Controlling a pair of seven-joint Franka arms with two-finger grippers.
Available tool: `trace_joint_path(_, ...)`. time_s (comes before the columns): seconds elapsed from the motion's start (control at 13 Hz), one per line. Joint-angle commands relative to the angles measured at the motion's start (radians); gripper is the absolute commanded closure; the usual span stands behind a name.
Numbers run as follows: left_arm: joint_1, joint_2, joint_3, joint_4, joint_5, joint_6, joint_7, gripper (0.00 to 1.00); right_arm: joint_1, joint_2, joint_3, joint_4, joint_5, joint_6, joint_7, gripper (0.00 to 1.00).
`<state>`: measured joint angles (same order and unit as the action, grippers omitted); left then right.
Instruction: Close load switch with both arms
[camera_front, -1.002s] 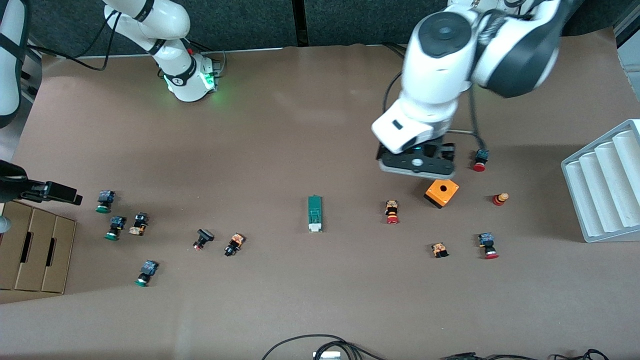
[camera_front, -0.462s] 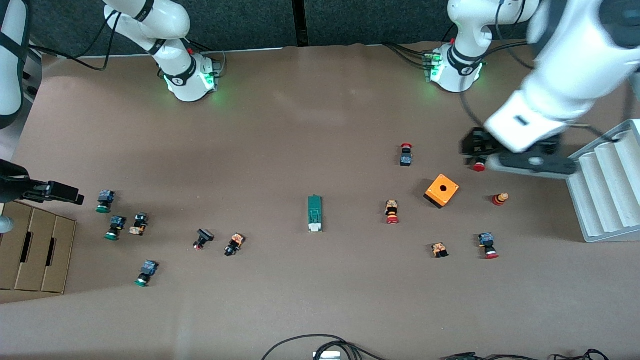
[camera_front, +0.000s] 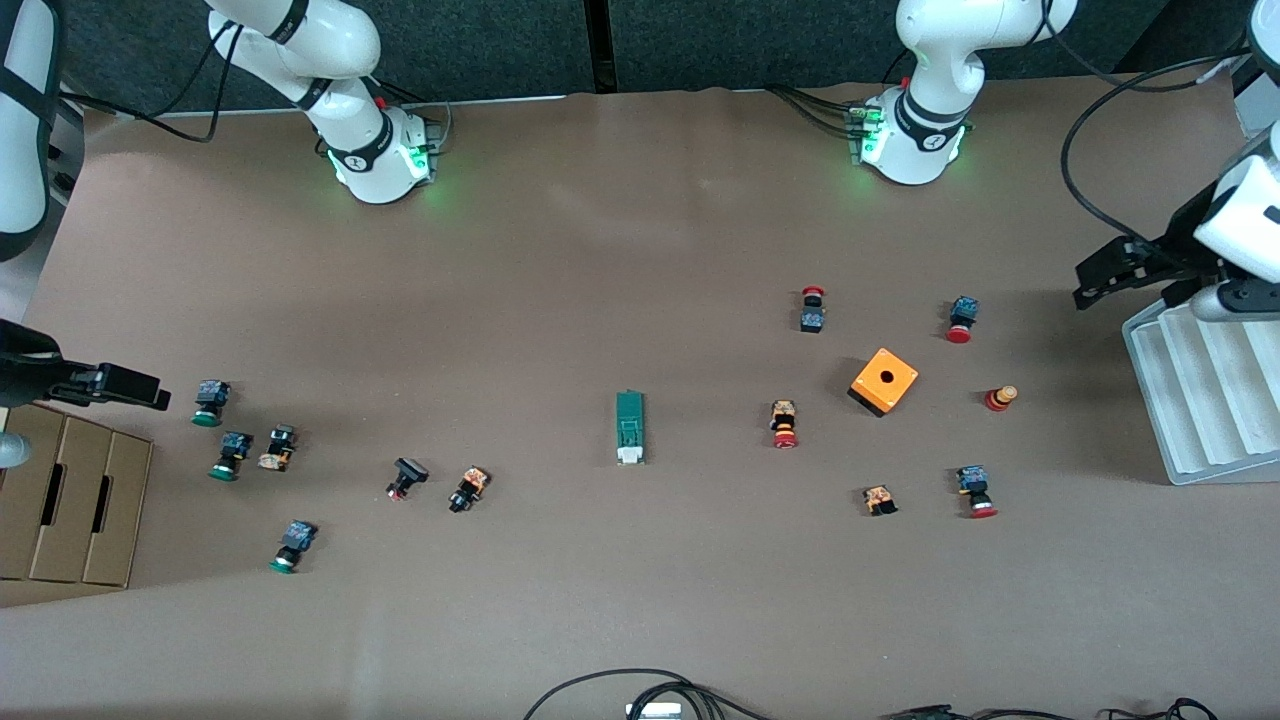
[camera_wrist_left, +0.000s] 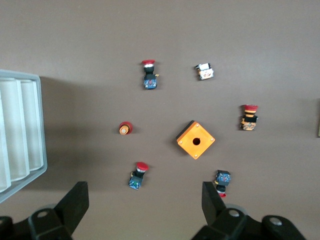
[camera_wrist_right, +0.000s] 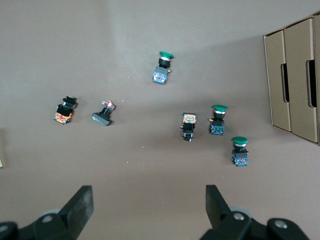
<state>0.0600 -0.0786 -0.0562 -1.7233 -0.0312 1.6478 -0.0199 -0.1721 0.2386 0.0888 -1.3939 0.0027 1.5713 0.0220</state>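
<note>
The load switch (camera_front: 629, 427), a narrow green block with a white piece at its end nearer the front camera, lies alone at the table's middle. My left gripper (camera_front: 1100, 275) is open and empty, up in the air beside the white tray at the left arm's end; its wrist view (camera_wrist_left: 145, 200) looks down on the orange box and the red buttons. My right gripper (camera_front: 125, 386) is open and empty, over the right arm's end beside the green-capped buttons, and it also shows in its wrist view (camera_wrist_right: 150, 205). Both are well apart from the switch.
An orange box with a hole (camera_front: 884, 381) and several red-capped buttons (camera_front: 785, 424) lie toward the left arm's end. Several green-capped buttons (camera_front: 208, 402) lie toward the right arm's end. A white ribbed tray (camera_front: 1210, 370) and a cardboard box (camera_front: 70, 495) stand at the ends.
My left arm has swung from over the orange box out to the white tray, uncovering its base and a red button. The right arm and the switch have not moved.
</note>
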Motion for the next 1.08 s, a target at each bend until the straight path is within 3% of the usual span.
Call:
trace_joint_path(0.0,-0.069,-0.047,0.065,-0.055,-0.004,0.007,0.012,0.0,0.026,-0.004,0.0,-0.008,-0.053,0.007,-0.028,0.0)
trace_joint_path(0.23,-0.115,-0.043,0.082,-0.047,0.037,0.007,0.009,0.0,0.025,-0.004,0.0,-0.008,-0.047,0.007,-0.031,0.0)
trace_joint_path(1.0,-0.115,-0.02,0.072,-0.013,0.037,-0.019,-0.003,0.0,0.02,-0.004,-0.001,-0.007,-0.017,0.009,-0.017,0.0)
